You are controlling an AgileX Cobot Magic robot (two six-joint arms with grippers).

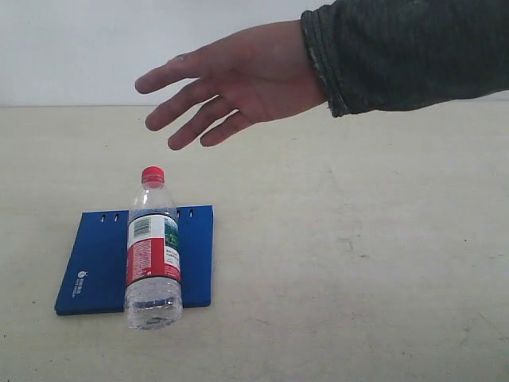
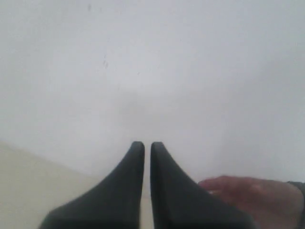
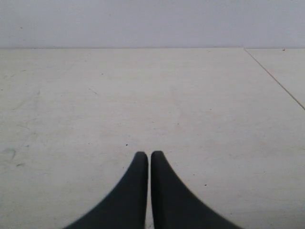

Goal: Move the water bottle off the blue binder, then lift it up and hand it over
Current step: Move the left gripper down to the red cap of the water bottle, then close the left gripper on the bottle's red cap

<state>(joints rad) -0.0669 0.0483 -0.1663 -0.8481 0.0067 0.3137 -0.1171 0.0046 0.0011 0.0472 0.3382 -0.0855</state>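
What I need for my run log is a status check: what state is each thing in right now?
water bottle: red cap on, across the blue binder's near edge; upright or lying, cannot tell.
blue binder: closed, flat on the table.
left gripper: shut, empty.
right gripper: shut, empty.
person's hand: open, fingers spread, in the air, holding nothing.

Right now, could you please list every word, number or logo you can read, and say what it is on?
Nothing is clear enough to quote.
On the water bottle: a barcode and white print on its label, too blurred to read.
On the blue binder: a small white logo at one corner, too small to read.
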